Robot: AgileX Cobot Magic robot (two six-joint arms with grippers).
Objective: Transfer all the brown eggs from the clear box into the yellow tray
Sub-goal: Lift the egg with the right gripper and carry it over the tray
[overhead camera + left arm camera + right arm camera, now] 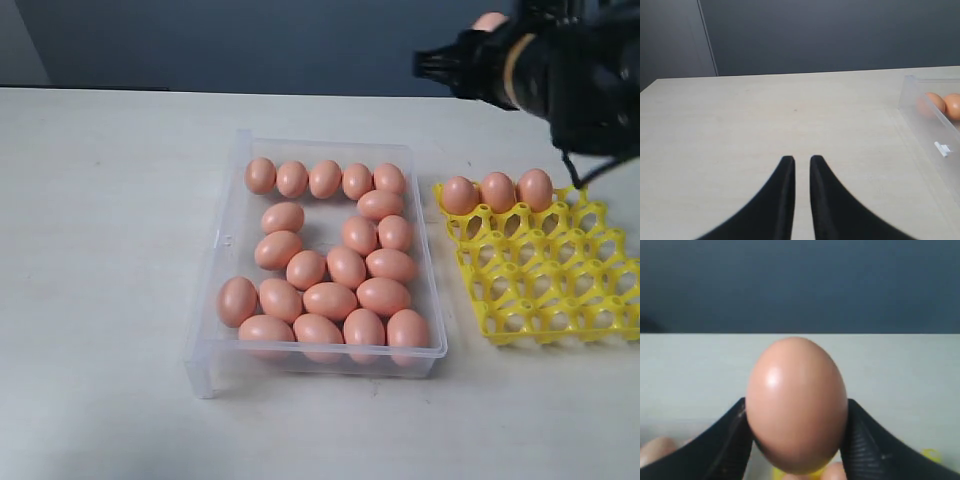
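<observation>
The right gripper [796,412] has its jaws clamped on one brown egg [795,385]. The pads press the egg's two flanks, so its long axis runs across the line of the squeeze and lengthwise with the fingers. The narrower end points out past the tips.

In the exterior view this egg hangs in the air beyond the far edge of the yellow tray [545,290], clear of it and not yet over a cup. Three eggs [497,190] already stand side by side in the tray's far row. Every cup on the near side of that row looks free.

The move ahead is probably a lowering toward the tray, into a free cup by that row. Tipping the egg end-down would let it seat between the posts.

The clear box [222,240] lies just beside the tray and holds the remaining eggs [330,300].

The left gripper [802,160] sits beyond the box, on the side away from the tray. Its jaws are all but closed and empty. The right arm is much the nearer.
</observation>
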